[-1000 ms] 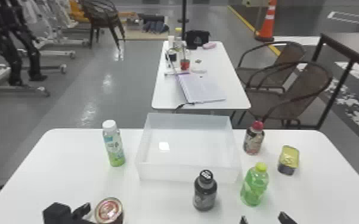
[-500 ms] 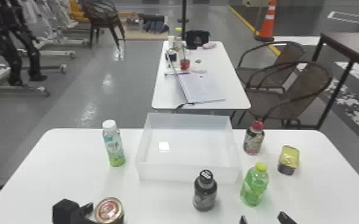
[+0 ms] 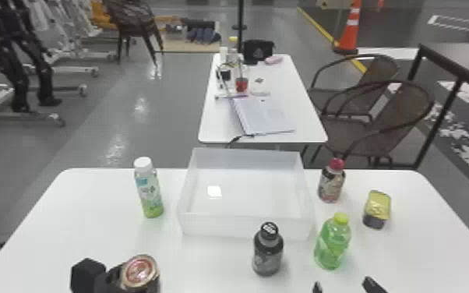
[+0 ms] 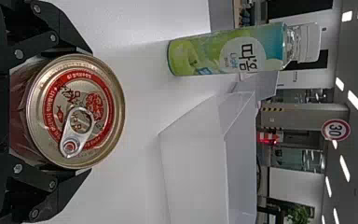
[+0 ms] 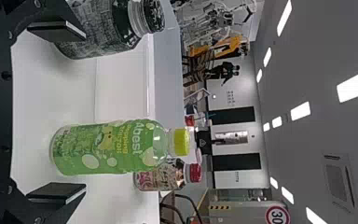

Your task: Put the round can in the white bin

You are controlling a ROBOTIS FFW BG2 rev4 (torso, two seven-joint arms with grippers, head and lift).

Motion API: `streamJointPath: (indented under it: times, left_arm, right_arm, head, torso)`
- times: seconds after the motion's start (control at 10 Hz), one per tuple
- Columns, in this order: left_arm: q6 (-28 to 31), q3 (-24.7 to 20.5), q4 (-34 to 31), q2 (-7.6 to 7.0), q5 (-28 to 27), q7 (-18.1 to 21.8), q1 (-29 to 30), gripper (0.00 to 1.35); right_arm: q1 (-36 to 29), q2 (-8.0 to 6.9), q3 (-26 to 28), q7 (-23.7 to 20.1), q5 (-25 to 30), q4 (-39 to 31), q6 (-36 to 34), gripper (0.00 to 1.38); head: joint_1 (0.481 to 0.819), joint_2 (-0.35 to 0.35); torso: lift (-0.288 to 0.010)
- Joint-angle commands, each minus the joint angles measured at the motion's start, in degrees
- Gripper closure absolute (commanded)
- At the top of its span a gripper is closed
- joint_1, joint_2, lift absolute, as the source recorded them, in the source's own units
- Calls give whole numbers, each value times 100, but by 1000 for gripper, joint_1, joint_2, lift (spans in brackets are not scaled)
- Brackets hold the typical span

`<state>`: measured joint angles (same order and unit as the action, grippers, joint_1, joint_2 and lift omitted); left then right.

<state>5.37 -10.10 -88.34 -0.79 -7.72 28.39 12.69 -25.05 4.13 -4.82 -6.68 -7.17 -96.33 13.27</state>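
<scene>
My left gripper (image 3: 113, 277) is at the near left of the table, against the round can (image 3: 140, 270) with a gold-rimmed red lid. In the left wrist view, the left gripper (image 4: 89, 111) is shut on the round can (image 4: 56, 112), one finger at each side and the lid facing the camera. The white bin (image 3: 245, 226) stands farther off at the table's middle, to the right of the can. My right gripper (image 3: 344, 287) is parked at the near right edge; in the right wrist view the right gripper (image 5: 81, 109) stands open, holding nothing.
A white-capped bottle (image 3: 150, 191) stands left of the bin. A dark bottle (image 3: 268, 251) is just before the bin's front wall. To the right are a green bottle (image 3: 333, 243), a red-capped bottle (image 3: 331, 183) and a yellow-topped tin (image 3: 377, 208).
My left gripper has moved right, up to the can and closed around it. The can has shifted very slightly away from the near edge. The right gripper has stayed in place.
</scene>
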Motion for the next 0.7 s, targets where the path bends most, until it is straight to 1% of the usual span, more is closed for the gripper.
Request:
streamJointPath:
  times: [0.0, 0.2, 0.3, 0.4, 0.5, 0.6]
  left_arm:
    - [-9, 16, -210, 18, -150, 0, 23, 794]
    - [175, 148, -966, 44, -493, 35, 14, 794]
    - [254, 218, -1203, 44, -502, 97, -74, 794]
    - [342, 254, -1317, 53, -476, 202, -206, 794]
    - [377, 245, -1317, 44, -458, 440, -390, 794]
    - [360, 333, -1317, -70, -405, 510, -531, 794]
  right_arm:
    - [0, 9, -1, 0, -4, 0, 0, 154]
    - [0, 0, -1, 0, -4, 0, 0, 154]
    - [8, 9, -1, 0, -4, 0, 0, 154]
    - [8, 0, 8, 0, -4, 9, 0, 154]
    - [8, 0, -1, 0, -4, 9, 0, 154]
    - [17, 0, -1, 0, -13, 18, 0, 154]
  head:
    - [549, 0]
    - [549, 0]
    - [549, 0]
    - [549, 0]
    - [549, 0]
    - [549, 0]
  torso:
    - [-100]
    - [-100]
    - [-100]
    - [-100]
    - [-100]
    - [-100]
